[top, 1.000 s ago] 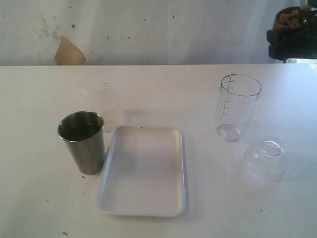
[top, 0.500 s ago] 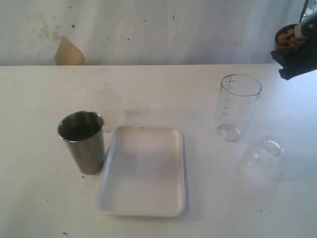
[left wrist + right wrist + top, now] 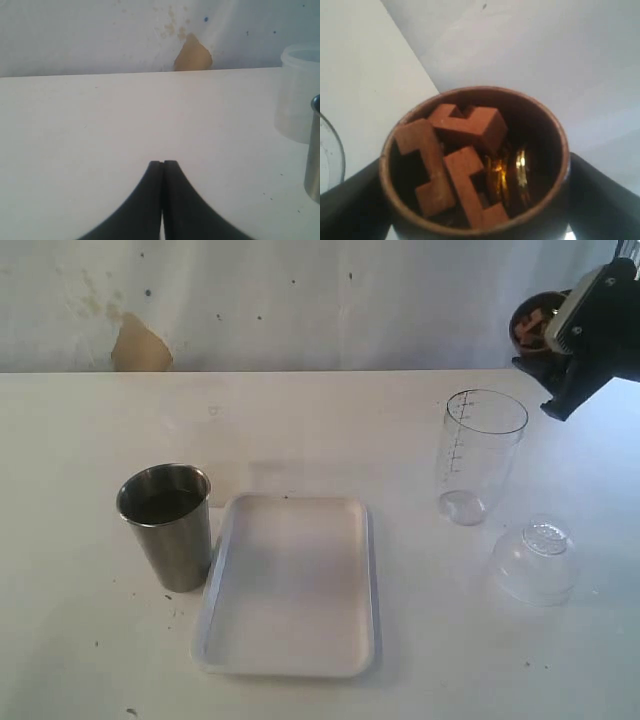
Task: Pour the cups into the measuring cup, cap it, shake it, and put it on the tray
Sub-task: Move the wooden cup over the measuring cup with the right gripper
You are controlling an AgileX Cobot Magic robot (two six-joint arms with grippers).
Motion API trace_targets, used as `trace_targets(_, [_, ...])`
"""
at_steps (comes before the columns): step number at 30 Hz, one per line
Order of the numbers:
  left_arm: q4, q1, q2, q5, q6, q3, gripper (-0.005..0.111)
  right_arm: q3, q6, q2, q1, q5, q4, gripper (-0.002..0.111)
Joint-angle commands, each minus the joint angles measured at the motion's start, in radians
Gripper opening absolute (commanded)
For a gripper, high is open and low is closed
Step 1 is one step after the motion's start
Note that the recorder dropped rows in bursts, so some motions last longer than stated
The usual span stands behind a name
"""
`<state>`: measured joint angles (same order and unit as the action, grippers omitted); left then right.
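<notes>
Holding the wooden cup (image 3: 530,322) in the air, the right gripper (image 3: 545,337) sits at the far right of the exterior view, above and to the right of the measuring cup (image 3: 478,455). Its fingers (image 3: 600,195) are spread wide and clamped on the cup's two sides. The cup is tilted, with its mouth turned toward the measuring cup side. Cup and measuring cup are apart, not touching.

Contents of the wooden cup, from the right wrist view: several notched brown wooden blocks (image 3: 455,150) and something shiny and gold-coloured (image 3: 512,167) beneath them, which I cannot identify.

Measuring cup: upright on the white table (image 3: 80,440), open at the top, graduation scale visible down its side. It looks empty.

Clear dome lid (image 3: 535,562): on the table just beside the measuring cup, nearer the camera and to its right.

Tray (image 3: 290,585): flat on the table, mid-scene, nothing on it.

Steel tumbler (image 3: 170,530): upright, just left of the tray; whether it touches the rim I cannot tell. Its interior is dark and the contents are not readable.

Left gripper (image 3: 162,165): fingers pressed together, nothing between them, well above bare table. Its wrist view catches the tumbler's edge and a cloudy translucent container (image 3: 300,90) behind it.
</notes>
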<state>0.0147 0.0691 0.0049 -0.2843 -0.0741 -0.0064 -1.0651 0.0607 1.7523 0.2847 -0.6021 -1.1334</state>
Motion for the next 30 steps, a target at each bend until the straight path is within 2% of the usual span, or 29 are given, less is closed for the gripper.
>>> trace_targets(1, [0.011,0.004,-0.005,0.0,0.007,0.006,0.0,-0.01,-0.103,-0.004,-0.005,0.011,0.005,0.0])
trace_targets(11, [0.011,0.004,-0.005,0.0,0.007,0.006,0.0,-0.01,-0.198,-0.004,-0.005,-0.014,-0.001,0.0])
trace_targets(13, [0.011,0.004,-0.005,0.0,0.007,0.006,0.0,-0.01,-0.211,-0.004,-0.005,-0.024,-0.06,0.0])
trace_targets(18, [0.011,0.004,-0.005,0.0,0.007,0.006,0.0,-0.01,-0.372,-0.004,-0.005,-0.024,-0.081,0.0])
trace_targets(26, [0.011,0.004,-0.005,0.0,0.007,0.006,0.0,-0.01,-0.423,-0.004,-0.011,-0.096,-0.081,0.0])
trace_targets(30, [0.011,0.004,-0.005,0.0,0.007,0.006,0.0,-0.01,-0.485,-0.004,-0.036,-0.035,-0.081,0.0])
